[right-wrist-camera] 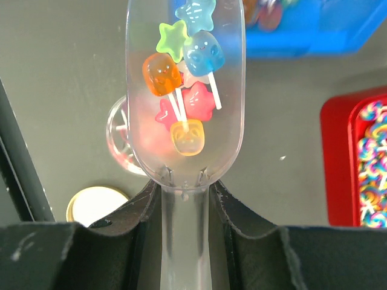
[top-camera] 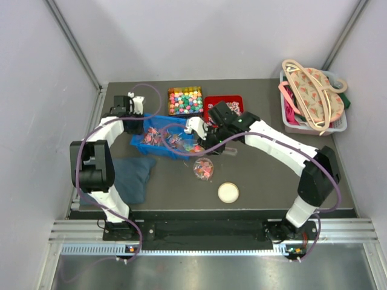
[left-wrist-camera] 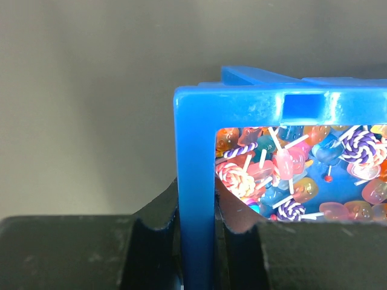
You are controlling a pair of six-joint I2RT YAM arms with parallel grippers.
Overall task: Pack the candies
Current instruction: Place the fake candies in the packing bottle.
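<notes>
The left gripper [left-wrist-camera: 196, 228] is clamped on the upright wall of the blue tray [left-wrist-camera: 266, 99], which fills the lower right of the left wrist view. The right gripper [right-wrist-camera: 184, 196] is closed on the handle of a clear scoop [right-wrist-camera: 140, 103], held upright through the middle of the right wrist view. A handful of candies [right-wrist-camera: 188, 138] lies in its bowl: stars, cubes and small lollipops on white sticks. Many more are seen heaped in the blue tray. A small clear jar [top-camera: 204, 169] stands near the centre of the top view with some sweets already in it, and a cream lid [top-camera: 228, 193] lies just to its lower right. In the right wrist view only part of the jar's rim is seen, past the scoop's left edge. The step in hand is judged to be the emptying of the scoop into the jar. The scoop should be kept level until its tip is brought squarely over the mouth, since it appears offset to the back and left now. It should then be tipped slowly, so that the sticks are not caught on the rim and nothing is spilled onto the table.
</notes>
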